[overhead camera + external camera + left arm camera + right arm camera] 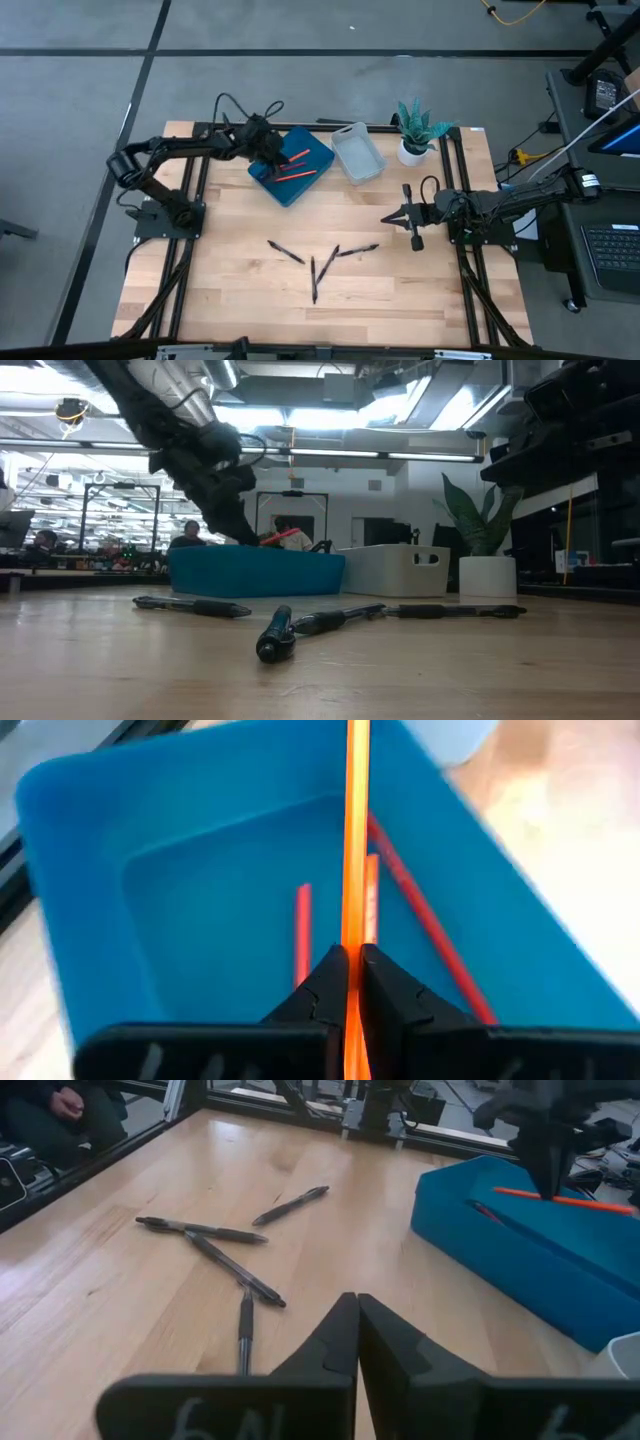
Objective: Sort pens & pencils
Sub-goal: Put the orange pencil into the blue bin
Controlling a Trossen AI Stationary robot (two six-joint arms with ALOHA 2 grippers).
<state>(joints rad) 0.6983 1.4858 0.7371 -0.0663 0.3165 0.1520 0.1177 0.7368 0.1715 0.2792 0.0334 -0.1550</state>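
We work on a pale wooden table top (pixel 240 280) framed by black rails, in a big workshop with strip lights overhead and people seated far behind it. The left gripper (pixel 350 982) hangs over the blue plastic bin (pixel 322 160) with its jaws clamped on a thin orange pencil (pixel 354 830), which juts out past the fingertips. Below it, inside the bin, lie the other thin red and orange pencils (pixel 302 932), loose and at different angles. Beside the bin, further from this gripper, stand an empty-looking grey plastic bin (pixel 357 152) and a small potted green plant in a white pot (pixel 416 130).

The right gripper (pixel 356 1335) waits with its jaws pressed together on nothing, well above the table. Just ahead of it, the four slim black pens (pixel 224 1260) lie scattered on the wood, some with their ends touching.

We judge both sorts light, stiff and smooth, so they may roll or pivot in a pinch. We would take each one near its middle, across its length.
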